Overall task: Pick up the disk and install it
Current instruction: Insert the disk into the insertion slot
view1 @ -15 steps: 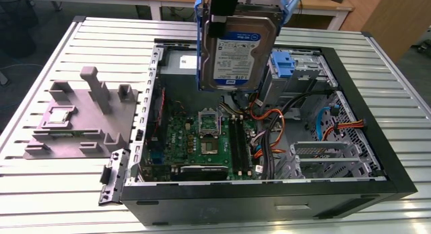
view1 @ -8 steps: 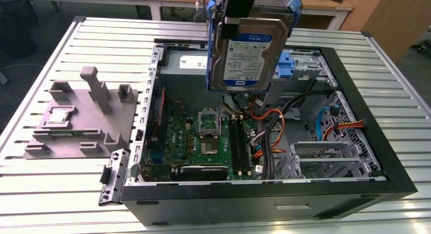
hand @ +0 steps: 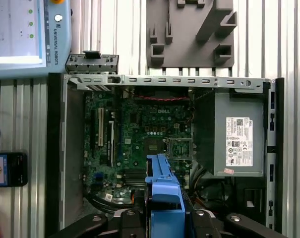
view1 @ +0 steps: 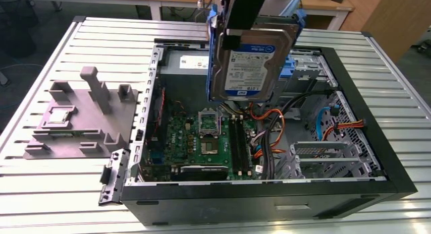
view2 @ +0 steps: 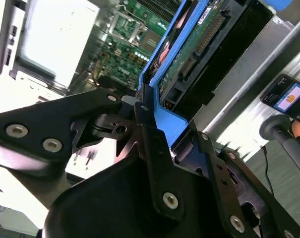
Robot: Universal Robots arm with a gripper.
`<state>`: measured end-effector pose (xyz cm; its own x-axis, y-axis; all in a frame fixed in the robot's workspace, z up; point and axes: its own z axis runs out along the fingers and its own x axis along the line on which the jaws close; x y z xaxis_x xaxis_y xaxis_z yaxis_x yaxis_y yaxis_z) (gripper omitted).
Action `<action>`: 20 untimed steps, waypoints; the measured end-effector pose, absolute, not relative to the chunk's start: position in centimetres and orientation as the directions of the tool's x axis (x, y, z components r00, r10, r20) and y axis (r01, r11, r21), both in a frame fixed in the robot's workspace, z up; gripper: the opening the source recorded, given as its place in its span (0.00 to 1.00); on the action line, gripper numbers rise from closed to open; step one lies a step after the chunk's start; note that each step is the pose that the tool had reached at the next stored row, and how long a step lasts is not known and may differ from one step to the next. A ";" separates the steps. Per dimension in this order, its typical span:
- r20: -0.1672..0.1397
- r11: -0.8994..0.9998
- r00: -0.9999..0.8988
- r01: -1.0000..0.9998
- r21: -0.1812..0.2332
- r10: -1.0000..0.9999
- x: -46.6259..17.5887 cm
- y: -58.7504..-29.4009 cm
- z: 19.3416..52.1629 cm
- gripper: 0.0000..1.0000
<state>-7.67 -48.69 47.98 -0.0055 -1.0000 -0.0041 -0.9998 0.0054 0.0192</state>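
The disk hangs upright above the open computer case, its white-and-blue label facing the exterior view. Blue side rails run along its edges. My gripper comes down from above and is shut on the disk's upper end. In the second wrist view the black fingers clamp the blue rail, and the disk's green circuit board and connector show beyond them. In the first wrist view the disk's blue rail sticks out over the motherboard.
Inside the case lie the motherboard, a grey power-supply box, orange and black cables and a metal drive cage. A grey plastic fixture stands at the exterior view's left. A phone lies beside the case.
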 end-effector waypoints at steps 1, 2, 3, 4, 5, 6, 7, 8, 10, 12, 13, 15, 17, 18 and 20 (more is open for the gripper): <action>-0.004 0.005 -0.006 -1.000 0.019 -1.000 -7.7 -49.0 47.9 0.36; -0.004 0.005 -0.006 -1.000 0.019 -1.000 -7.7 -49.3 47.9 0.36; -0.004 0.006 -0.006 -1.000 0.018 -1.000 -7.7 -49.6 47.9 0.36; -0.004 0.005 -0.006 -1.000 0.018 -1.000 -7.7 -49.8 47.8 0.36; -0.004 0.005 -0.006 -1.000 0.017 -1.000 -7.7 -50.1 47.8 0.36; -0.004 0.005 -0.006 -1.000 0.016 -1.000 -7.7 -50.2 47.8 0.36; -0.004 0.005 -0.006 -1.000 0.015 -1.000 -7.7 -50.3 47.7 0.36; -0.004 0.005 -0.006 -1.000 0.015 -1.000 -7.6 -50.3 47.7 0.36; -0.004 0.006 -0.006 -1.000 0.015 -1.000 -7.4 -50.4 47.6 0.36; -0.004 0.005 -0.006 -1.000 0.015 -1.000 -7.1 -50.4 47.6 0.36; -0.004 0.005 -0.005 -1.000 0.015 -1.000 -6.9 -50.4 47.6 0.36; -0.004 0.005 -0.005 -1.000 0.015 -1.000 -6.3 -50.4 47.6 0.36; -0.004 0.006 -0.006 -1.000 0.015 -1.000 -5.8 -50.4 47.5 0.36; -0.004 0.006 -0.006 -1.000 0.015 -1.000 -5.6 -50.4 47.5 0.36; -0.004 0.006 -0.006 -1.000 0.015 -1.000 -5.1 -50.4 47.5 0.36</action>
